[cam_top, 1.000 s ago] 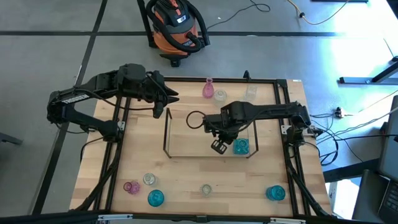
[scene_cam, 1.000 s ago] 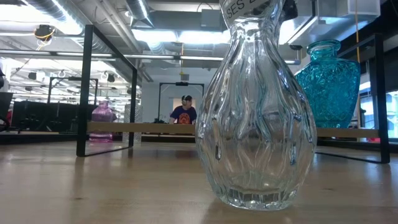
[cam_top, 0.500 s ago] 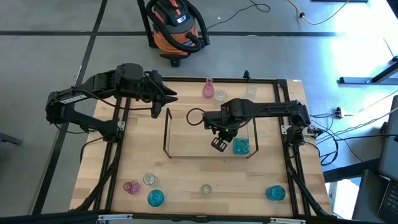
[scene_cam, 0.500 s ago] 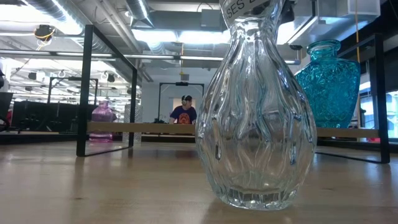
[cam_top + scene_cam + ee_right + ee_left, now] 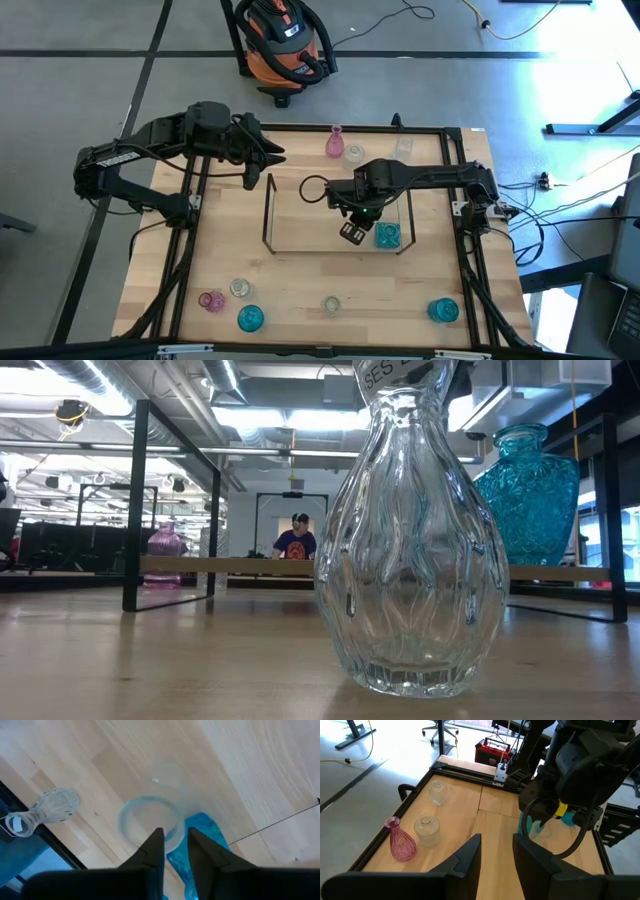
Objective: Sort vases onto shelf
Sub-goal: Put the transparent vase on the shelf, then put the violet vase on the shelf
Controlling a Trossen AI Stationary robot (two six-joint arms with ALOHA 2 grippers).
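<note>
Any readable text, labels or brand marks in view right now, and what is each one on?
"SES", then a cut-off character: white tag at the neck of the clear vase, low view; its top is cut off by the picture's edge.
Orange shop vacuum, high view: markings too small to read.
No other text is legible.

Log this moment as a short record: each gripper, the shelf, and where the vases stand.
right gripper: over the shelf, above a clear vase beside a teal vase
left gripper: waiting near the table's far left, empty
far edge: pink vase, two clear vases
near edge: five vases unsorted
</note>
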